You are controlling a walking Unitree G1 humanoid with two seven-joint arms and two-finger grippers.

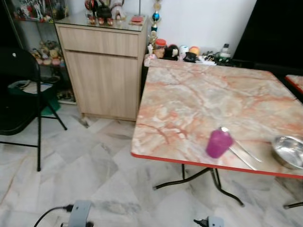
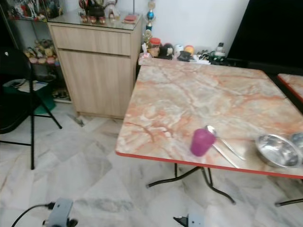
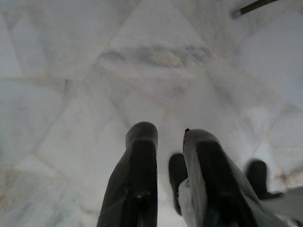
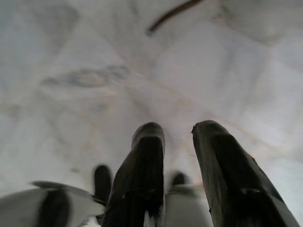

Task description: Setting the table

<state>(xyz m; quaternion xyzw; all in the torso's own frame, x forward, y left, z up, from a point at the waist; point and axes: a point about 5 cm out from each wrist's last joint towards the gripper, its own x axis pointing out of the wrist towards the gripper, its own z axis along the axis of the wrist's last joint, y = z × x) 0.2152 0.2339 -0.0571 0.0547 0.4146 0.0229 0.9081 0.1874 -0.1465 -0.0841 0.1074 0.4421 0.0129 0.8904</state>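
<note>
A marble-patterned table (image 1: 199,104) with a red edge stands ahead. Near its front edge sits a purple cup (image 1: 218,143). Beside the cup lie a spoon (image 1: 239,144) and another long utensil (image 1: 242,158). A steel bowl (image 1: 289,151) rests at the front right; the right eye view shows a second bowl's rim (image 2: 298,140) past it. Both arms hang low over the floor. My left gripper (image 3: 168,137) is open with nothing between its fingers. My right gripper (image 4: 179,132) is open too, over bare tiles.
A wooden cabinet (image 1: 102,71) stands left of the table, with ornaments on top. A black folding chair (image 1: 21,94) is at far left. Jars and toys (image 1: 182,52) line the wall behind the table. Another table's corner (image 1: 294,81) shows at right. The floor is white marble tile.
</note>
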